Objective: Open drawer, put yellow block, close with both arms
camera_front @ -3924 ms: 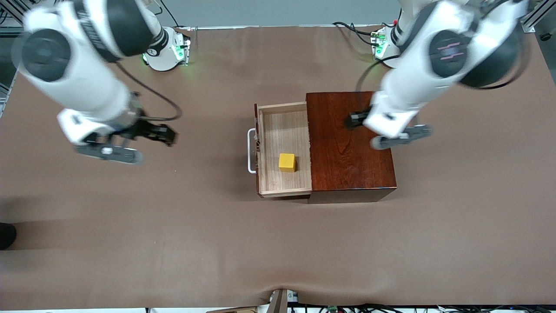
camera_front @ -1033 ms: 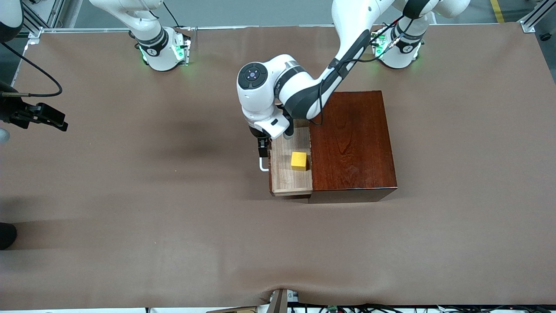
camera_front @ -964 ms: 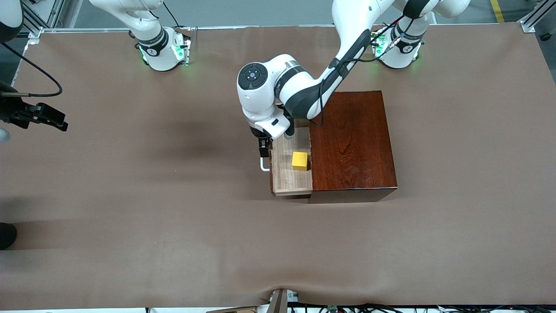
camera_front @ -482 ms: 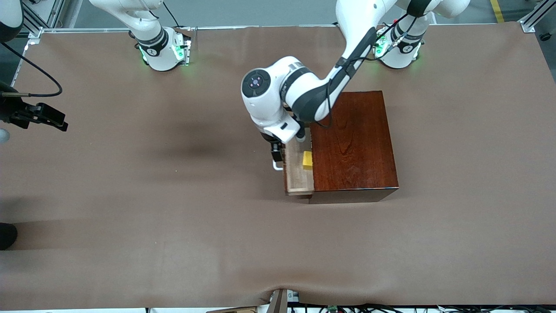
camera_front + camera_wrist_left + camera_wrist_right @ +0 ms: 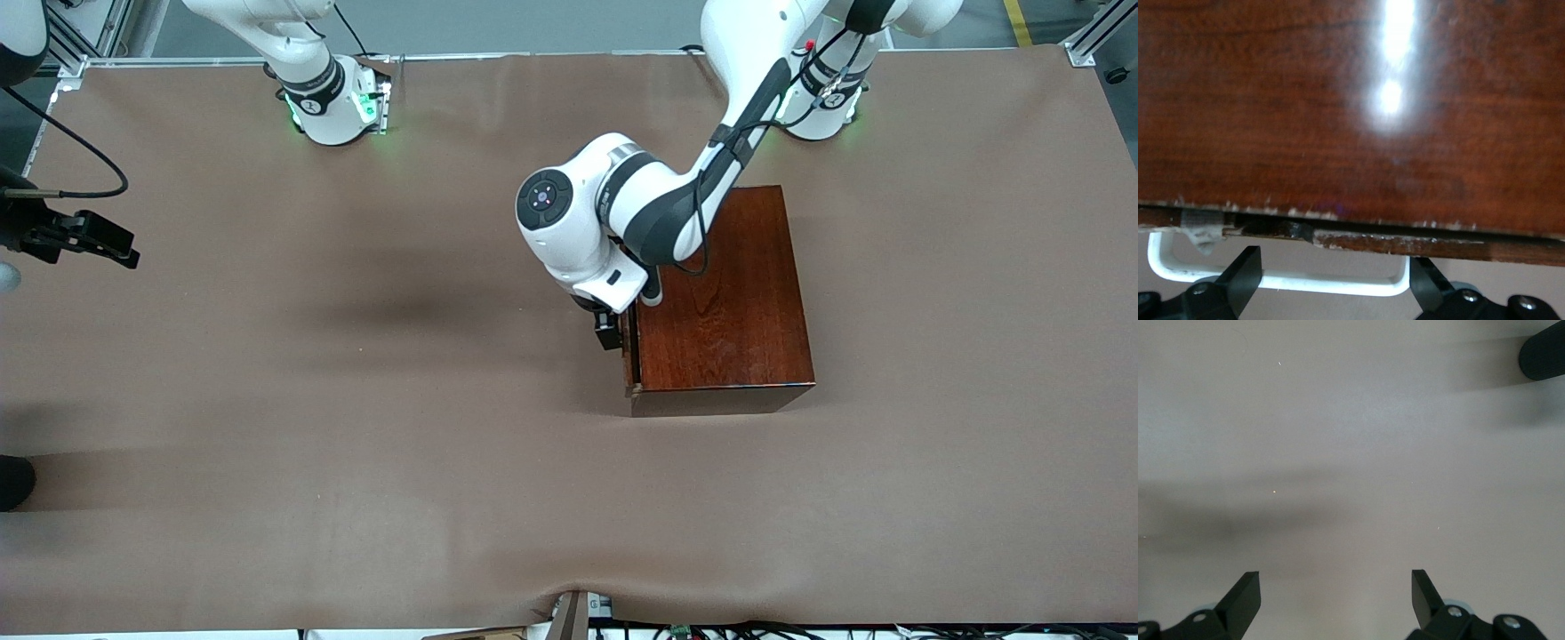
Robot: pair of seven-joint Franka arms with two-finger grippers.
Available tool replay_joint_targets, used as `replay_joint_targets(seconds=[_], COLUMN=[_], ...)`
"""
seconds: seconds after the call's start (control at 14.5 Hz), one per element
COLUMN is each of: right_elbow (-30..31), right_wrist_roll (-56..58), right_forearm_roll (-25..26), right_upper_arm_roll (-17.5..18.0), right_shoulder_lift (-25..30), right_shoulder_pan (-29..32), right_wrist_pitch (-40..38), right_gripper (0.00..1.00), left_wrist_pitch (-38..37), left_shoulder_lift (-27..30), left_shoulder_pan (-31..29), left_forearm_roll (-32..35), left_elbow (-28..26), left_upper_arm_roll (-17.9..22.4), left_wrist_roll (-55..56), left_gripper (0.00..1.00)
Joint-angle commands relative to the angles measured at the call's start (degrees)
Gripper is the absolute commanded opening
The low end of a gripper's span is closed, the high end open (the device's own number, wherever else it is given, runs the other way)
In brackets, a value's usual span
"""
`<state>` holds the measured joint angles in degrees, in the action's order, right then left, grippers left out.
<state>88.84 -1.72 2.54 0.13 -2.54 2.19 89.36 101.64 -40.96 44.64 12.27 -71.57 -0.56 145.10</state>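
Drawer (image 5: 631, 351) now pushed nearly flush into the mahogany box (image 5: 725, 302), with only a thin strip of its front edge visible in the front view; half a second earlier a band of pale tray projected, and a second earlier most of the tray stood out. Yellow block no longer visible: seen in the tray in the earlier frames, now hidden inside the box. Left gripper (image 5: 608, 333) positioned at the drawer front, toward the right arm's end of the box, having travelled with the drawer toward the box. In the left wrist view, left gripper (image 5: 1331, 283) spread wide, fingers (image 5: 1245, 273) standing to either side of the white handle (image 5: 1281, 280) and not clamped on it; narrow dark gap remaining between drawer front (image 5: 1431, 243) and box top (image 5: 1351, 100). Right gripper (image 5: 84, 238) parked over bare table (image 5: 311, 444) at the right arm's end, drawn back since the earliest frame, arm waiting; in the right wrist view, right gripper (image 5: 1336, 600) released, fingers (image 5: 1245, 595) wide apart over bare table surface (image 5: 1351, 453).
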Motion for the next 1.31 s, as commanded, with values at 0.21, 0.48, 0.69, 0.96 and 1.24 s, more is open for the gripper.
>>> replay_joint_targets(seconds=[0.21,0.48,0.69,0.96,1.24], right_elbow=[0.02,-0.24,-0.77,-0.86,-0.86], right_wrist_roll=[-0.04,0.14,0.31,0.23,0.05], right_forearm_roll=[0.19,0.19,-0.43,-3.68,-3.59], right_upper_arm_roll=[0.75,0.75,0.75,0.49,0.57], right_shoulder_lift=[0.78,0.86,0.78,0.87,0.87], right_shoulder_pan=[0.80,0.89,1.15,2.99,2.82], right_wrist_pitch=[0.02,-0.15,-0.15,-0.24,-0.24], right_gripper=[1.00,1.00,1.00,1.00,1.00], left_wrist_pitch=[-2.67,-4.00,-3.91,-3.82,-3.21], left_shoulder_lift=[2.90,2.90,2.99,5.97,9.66], left_shoulder_pan=[-0.17,0.00,0.18,-0.52,-5.96], left_forearm_roll=[4.34,4.34,4.43,4.43,3.81], left_elbow=[-2.26,-2.17,-1.47,0.91,0.73], left_upper_arm_roll=[0.73,0.73,0.30,0.29,0.73], left_wrist_roll=[-0.60,-0.60,-0.69,-7.34,-19.82], left_gripper=[1.00,1.00,1.00,1.00,1.00])
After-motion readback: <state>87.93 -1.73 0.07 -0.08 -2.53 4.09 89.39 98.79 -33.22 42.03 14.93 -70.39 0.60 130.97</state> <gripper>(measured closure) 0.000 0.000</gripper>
